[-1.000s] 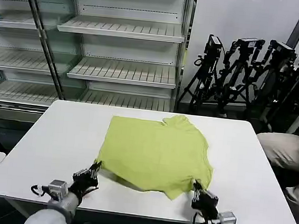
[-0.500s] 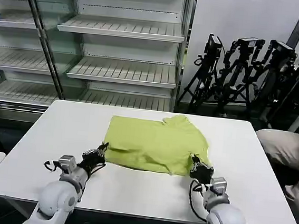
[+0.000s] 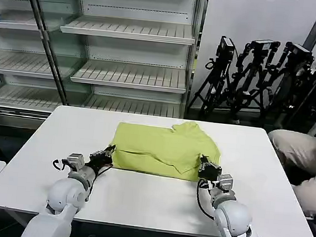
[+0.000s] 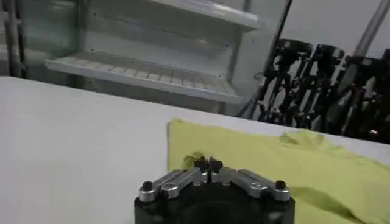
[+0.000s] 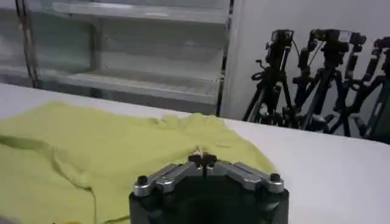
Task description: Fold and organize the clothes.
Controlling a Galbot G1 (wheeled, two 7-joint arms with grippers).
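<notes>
The shirt (image 3: 163, 150) lay half-folded on the bench (image 3: 264, 179); left end effector (image 3: 108, 151) and right end effector (image 3: 205, 167) each clamped its doubled hem; further folds remained.

You have one lime-green short-sleeved shirt of thin fabric (image 3: 163, 148) on one white rectangular table (image 3: 139, 200). Two black grippers reach it: the left gripper (image 3: 108, 150) and the right gripper (image 3: 203, 163). Behind stand four black camera tripods (image 3: 268, 79).
</notes>
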